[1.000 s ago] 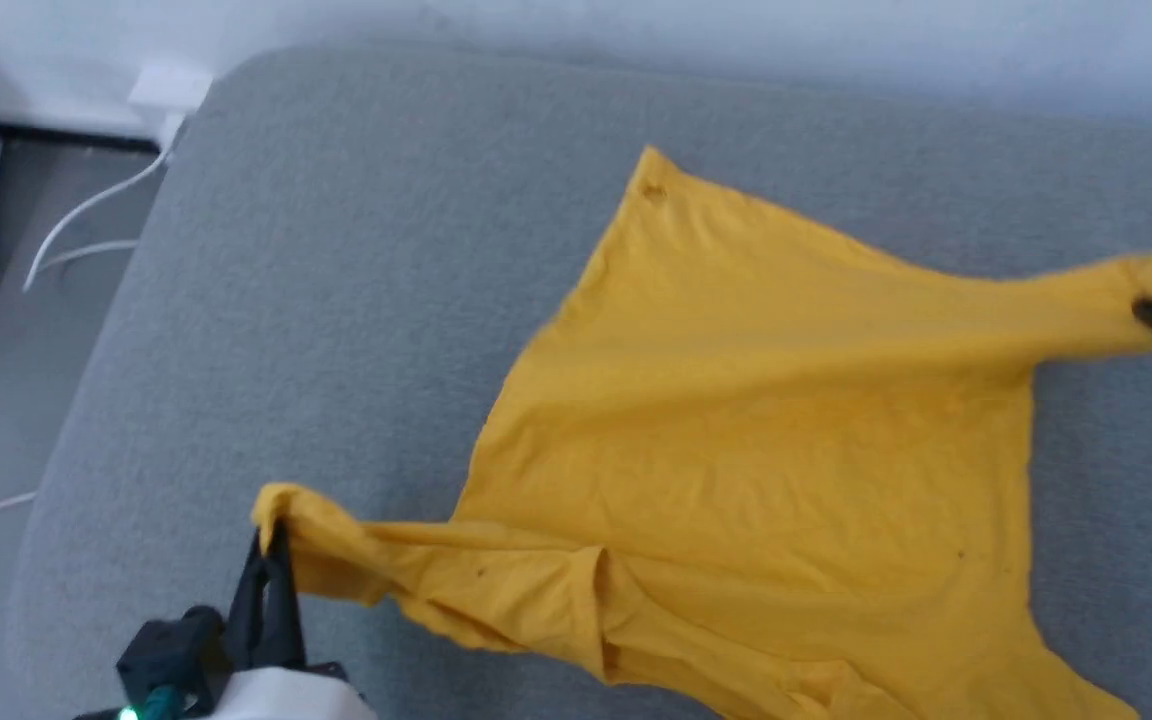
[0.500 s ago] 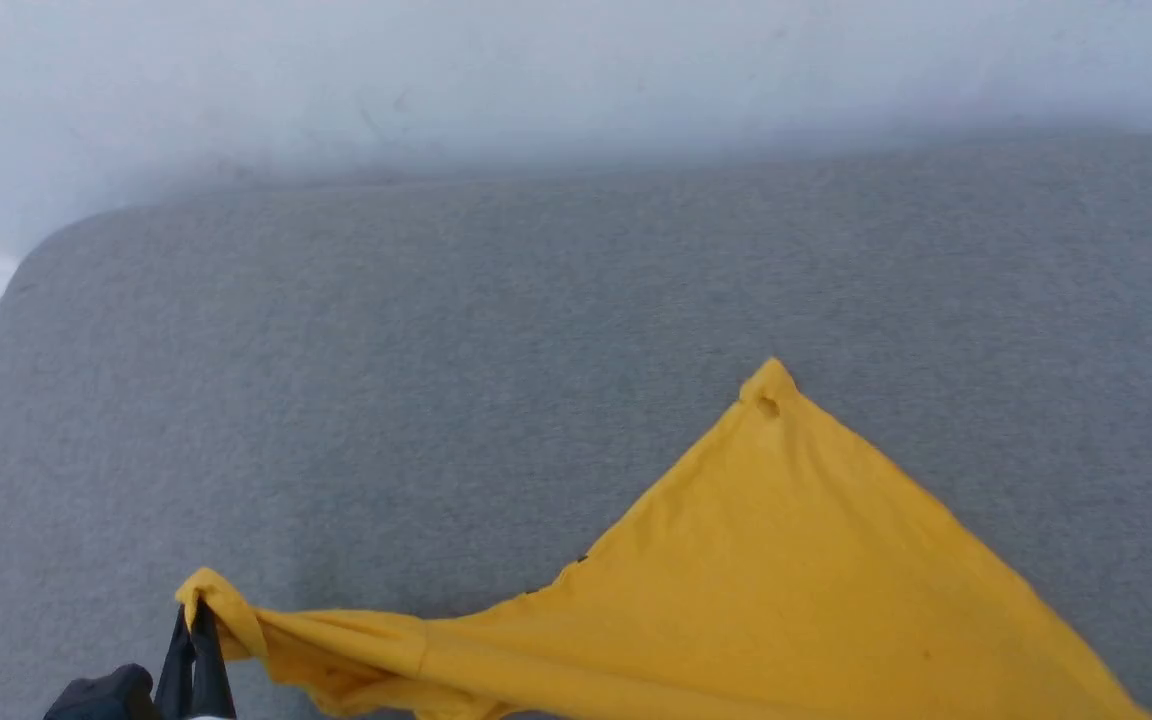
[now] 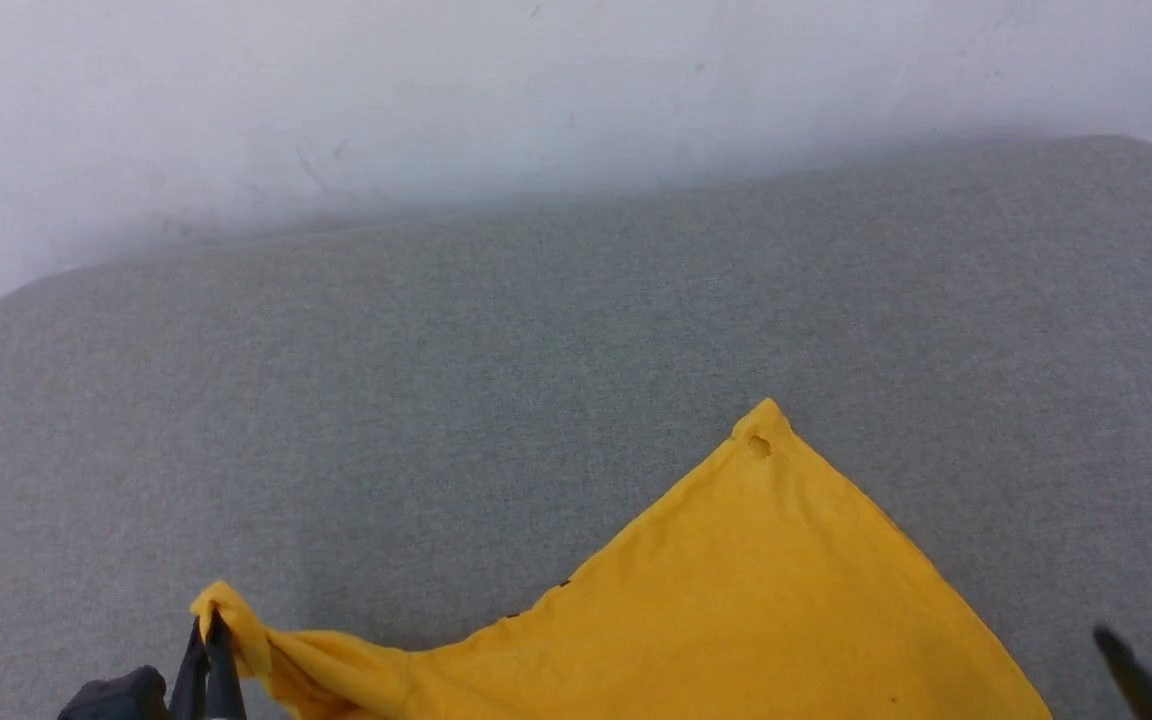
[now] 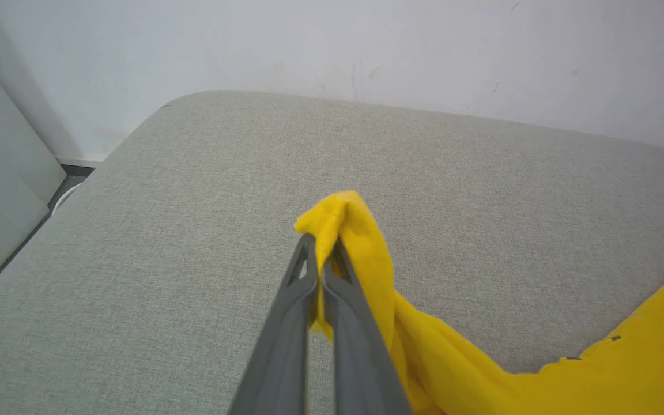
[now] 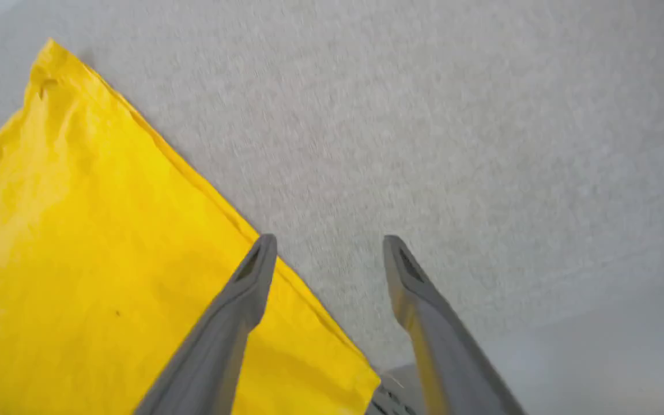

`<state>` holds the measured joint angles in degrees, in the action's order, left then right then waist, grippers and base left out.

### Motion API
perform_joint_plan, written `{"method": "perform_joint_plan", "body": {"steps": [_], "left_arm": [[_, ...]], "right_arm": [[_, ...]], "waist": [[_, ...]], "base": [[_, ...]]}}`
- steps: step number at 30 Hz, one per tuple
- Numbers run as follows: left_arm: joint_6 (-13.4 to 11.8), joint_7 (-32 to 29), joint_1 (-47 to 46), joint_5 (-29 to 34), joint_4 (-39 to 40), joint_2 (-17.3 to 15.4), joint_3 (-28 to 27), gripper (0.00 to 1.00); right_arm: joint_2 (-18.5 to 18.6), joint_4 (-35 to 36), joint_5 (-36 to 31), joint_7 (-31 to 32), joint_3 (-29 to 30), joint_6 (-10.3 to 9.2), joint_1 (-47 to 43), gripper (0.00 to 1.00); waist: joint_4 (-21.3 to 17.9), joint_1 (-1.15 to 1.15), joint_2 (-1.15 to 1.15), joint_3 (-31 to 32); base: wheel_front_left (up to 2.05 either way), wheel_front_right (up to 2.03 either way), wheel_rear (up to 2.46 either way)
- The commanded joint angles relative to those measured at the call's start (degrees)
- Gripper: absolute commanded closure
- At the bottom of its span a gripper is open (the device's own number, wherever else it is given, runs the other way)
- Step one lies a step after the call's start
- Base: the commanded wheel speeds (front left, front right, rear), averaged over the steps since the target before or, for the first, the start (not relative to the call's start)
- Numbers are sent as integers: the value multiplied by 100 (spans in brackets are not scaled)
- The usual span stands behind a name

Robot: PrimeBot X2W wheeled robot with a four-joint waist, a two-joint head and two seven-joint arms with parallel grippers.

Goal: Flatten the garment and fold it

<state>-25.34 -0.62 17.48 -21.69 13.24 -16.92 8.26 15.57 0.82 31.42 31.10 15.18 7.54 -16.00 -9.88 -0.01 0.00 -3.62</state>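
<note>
The yellow T-shirt lies plain side up on the grey padded cushion, one corner with a small hole pointing toward the wall. The left gripper has its fingers pinched tight on a bunched corner. The right gripper hangs over the shirt's edge, fingers spread wide, holding nothing. I'd say the flattening is only partly done, and no fold has been made yet.

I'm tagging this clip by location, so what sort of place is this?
Probably an indoor room, perhaps a bedroom or living room: a grey fabric-covered cushion, like a bed or sofa seat, stands against a scuffed white wall, with a yellow T-shirt on it and pale furniture beside it.
</note>
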Motion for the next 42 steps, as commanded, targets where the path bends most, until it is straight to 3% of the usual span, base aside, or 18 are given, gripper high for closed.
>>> {"method": "perform_joint_plan", "body": {"steps": [1,4,8,19,30,31,32,33,38,42], "left_arm": [[-35,-18,28,-7,33,-16,23,100],[-41,-60,-57,39,125,-27,78,100],[-53,-102,-248,127,226,-16,180,100],[79,-38,-847,205,143,106,452,100],[213,108,-1159,105,-181,236,565,100],[222,117,-1169,94,-209,237,565,100],[232,122,-1175,81,-236,235,564,100],[242,124,-1180,69,-263,231,563,100],[290,93,-1189,10,-384,159,526,100],[366,38,-1290,-3,-422,-24,431,100]], "right_arm": [[68,-58,57,-313,-100,-5,329,0],[229,-323,81,-950,-498,-5,976,0],[426,-814,196,-1035,-1311,-5,1950,0],[604,-1902,786,279,-3147,-5,4042,0],[546,-2933,1624,1422,-4314,-5,4609,0],[536,-2978,1736,1577,-4416,-5,4593,12],[536,-3001,1823,1704,-4511,-5,4579,73],[542,-3016,1902,1814,-4594,-5,4571,100],[614,-2980,2204,2013,-4822,-5,4606,100],[756,-2722,2376,1832,-4888,-5,4715,100]], "waist": [[5,1,0,-31],[26,1,0,-174],[122,1,0,-416],[593,1,0,-994],[780,1,0,-1270],[779,1,0,-1267],[776,1,0,-1261],[773,1,0,-1250],[738,1,0,-1100],[703,1,0,-861]], "base": [[0,0,0],[0,0,0],[0,0,0],[0,0,0],[0,0,0],[0,0,0],[0,0,0],[0,0,0],[0,0,0],[0,0,0]]}}
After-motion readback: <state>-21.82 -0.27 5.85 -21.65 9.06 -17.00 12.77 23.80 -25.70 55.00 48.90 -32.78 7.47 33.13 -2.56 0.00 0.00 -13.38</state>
